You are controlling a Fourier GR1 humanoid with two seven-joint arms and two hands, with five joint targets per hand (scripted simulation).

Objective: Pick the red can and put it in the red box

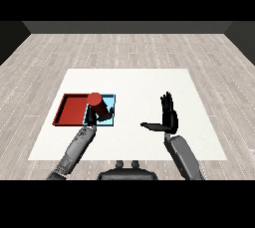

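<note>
Two trays lie side by side near the left edge of the table [149,87]: one tray [72,108] nearer that edge, the other tray [110,101] touching it on the right. The can [97,105] is above their shared border (held by the left robot hand [91,117]). The right robot hand [168,115] is well apart, toward the right edge.

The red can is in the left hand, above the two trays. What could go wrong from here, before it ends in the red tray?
1. The red can hangs over the light blue tray, close to the border with the red tray. Released here, it would likely land in the wrong tray or on the rims.
2. The can looks tilted in the left hand, so it may tip over when set down.

The right hand is far away, no obstacle.
</note>
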